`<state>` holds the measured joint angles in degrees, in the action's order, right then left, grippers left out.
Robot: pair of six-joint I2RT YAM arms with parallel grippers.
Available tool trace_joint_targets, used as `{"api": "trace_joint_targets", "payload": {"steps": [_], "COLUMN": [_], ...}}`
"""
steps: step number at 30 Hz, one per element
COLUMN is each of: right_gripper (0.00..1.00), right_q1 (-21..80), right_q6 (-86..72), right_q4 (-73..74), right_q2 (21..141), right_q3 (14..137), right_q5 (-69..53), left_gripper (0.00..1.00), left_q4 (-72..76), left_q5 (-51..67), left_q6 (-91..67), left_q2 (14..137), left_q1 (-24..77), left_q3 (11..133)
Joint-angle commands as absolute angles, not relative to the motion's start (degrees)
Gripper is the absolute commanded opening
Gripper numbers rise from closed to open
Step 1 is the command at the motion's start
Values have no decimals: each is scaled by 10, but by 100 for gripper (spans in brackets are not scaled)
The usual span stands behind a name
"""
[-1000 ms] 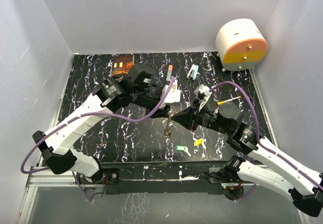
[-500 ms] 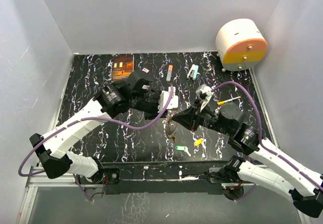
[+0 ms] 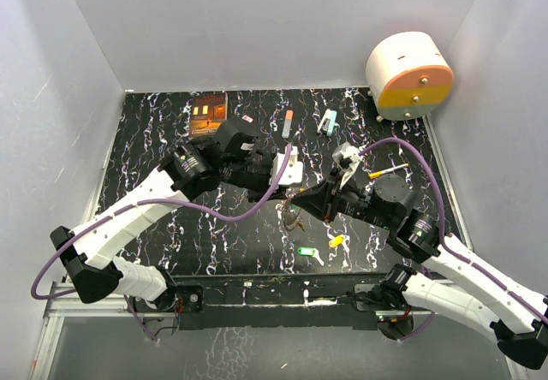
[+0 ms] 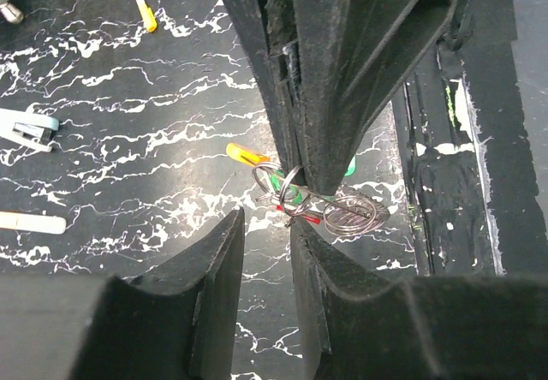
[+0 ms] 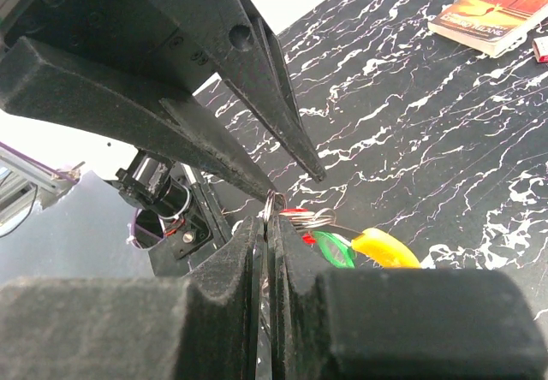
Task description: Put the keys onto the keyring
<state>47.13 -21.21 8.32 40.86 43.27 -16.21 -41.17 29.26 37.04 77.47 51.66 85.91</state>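
My right gripper (image 3: 298,200) is shut on a silver keyring (image 5: 272,202) and holds it above the table. A cluster of rings with a red key (image 4: 312,219) and a coiled ring (image 4: 347,213) hangs from it, also seen in the top view (image 3: 294,217). My left gripper (image 4: 265,222) is open and empty, its fingertips right at the cluster. In the right wrist view its fingers (image 5: 223,153) reach down to the ring. A green key (image 3: 306,252) and a yellow key (image 3: 336,241) lie on the table. Green (image 5: 334,247) and yellow (image 5: 381,245) heads show beside the ring; whether they hang on it I cannot tell.
A grey marker with an orange cap (image 3: 287,123), a teal clip (image 3: 327,122), a book (image 3: 208,112) and a small red card (image 3: 247,118) lie at the back. A yellow-tipped stick (image 3: 383,172) lies right. A white-and-orange drum (image 3: 409,75) stands at the back right. The black rail (image 3: 274,294) runs along the near edge.
My left arm has moved down slightly and is closing its gripper, with its fingertips at the ring cluster. My right gripper has kept hold of the ring and barely moved.
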Motion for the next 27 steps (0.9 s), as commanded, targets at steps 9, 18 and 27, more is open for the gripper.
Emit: {"api": "trace_joint_targets", "payload": {"steps": [9, 18, 27], "right_gripper": [8, 8, 8], "right_q1": [470, 470, 470], "right_q6": [-220, -234, -284], "right_q4": [17, 13, 6], "right_q2": [399, 398, 389], "right_q3": [441, 439, 432], "right_q5": [-149, -140, -89], "left_gripper": [8, 0, 0], "left_q4": [-439, -446, -422], "left_q5": [360, 361, 322], "left_q6": [390, 404, 398], "left_q2": [765, 762, 759], "left_q1": [520, 519, 520], "left_q3": [869, 859, 849]}}
